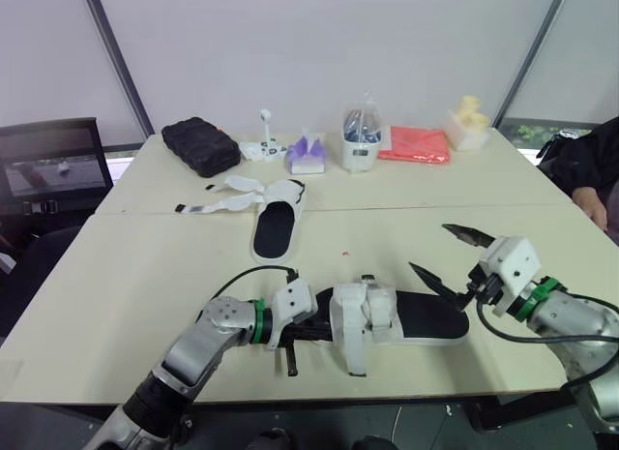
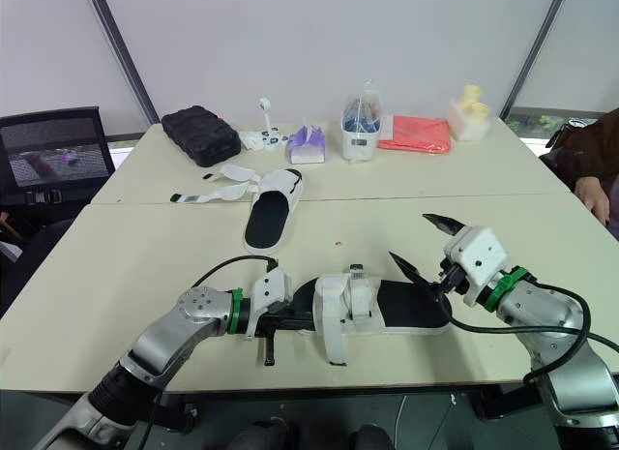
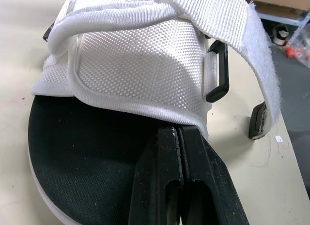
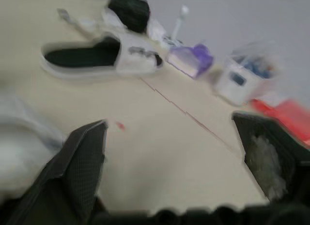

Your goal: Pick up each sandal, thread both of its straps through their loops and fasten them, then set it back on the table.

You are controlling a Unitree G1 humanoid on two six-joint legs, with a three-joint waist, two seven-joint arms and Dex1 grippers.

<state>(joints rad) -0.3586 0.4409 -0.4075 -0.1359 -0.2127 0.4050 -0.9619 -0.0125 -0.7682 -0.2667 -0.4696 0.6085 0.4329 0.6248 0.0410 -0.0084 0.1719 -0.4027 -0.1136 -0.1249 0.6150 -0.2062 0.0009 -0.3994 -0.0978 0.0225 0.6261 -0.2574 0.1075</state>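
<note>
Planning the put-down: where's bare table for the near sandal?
Bare: the table between far sandal and right gripper, and the wide patch left of far sandal and left gripper. Crowded: back edge, black pouch through red cloth.

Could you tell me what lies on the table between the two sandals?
Bare tabletop, apart from a tiny red speck, separates the near sandal from the far sandal, as the left eye view shows.
</note>
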